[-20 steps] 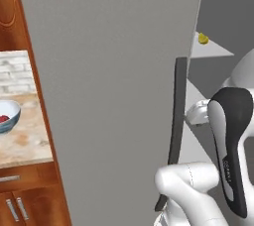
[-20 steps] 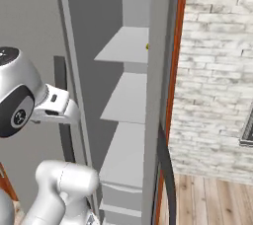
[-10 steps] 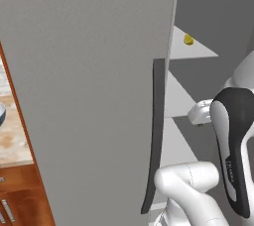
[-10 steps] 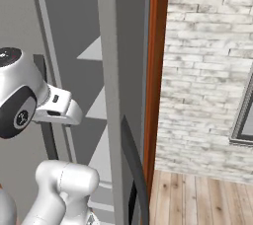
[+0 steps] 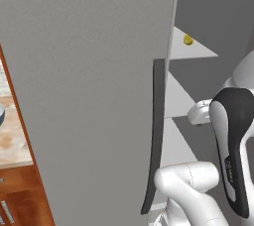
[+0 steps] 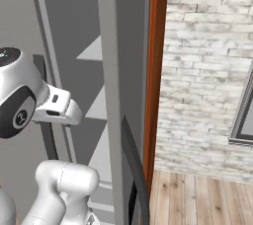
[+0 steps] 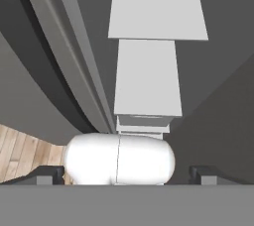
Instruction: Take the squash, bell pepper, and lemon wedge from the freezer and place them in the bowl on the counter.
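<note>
Left base view: lemon wedge (image 5: 188, 39) on freezer (image 5: 89, 96) shelf at 1 o'clock | step: you're fetching it | fingers (image 7: 47, 174) spread wide, empty | next: reach in.

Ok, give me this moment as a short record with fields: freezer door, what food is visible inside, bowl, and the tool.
freezer door: tall matte-grey freezer stands open, dark curved handle on the door's edge
food inside: tiny bright yellow lemon wedge on an upper pale grey shelf
bowl: blue-grey glossy bowl, only its rim shows at the left edge on the beige stone counter
tool: two-finger tool open, nothing between its tips, looking along the shelves
</note>
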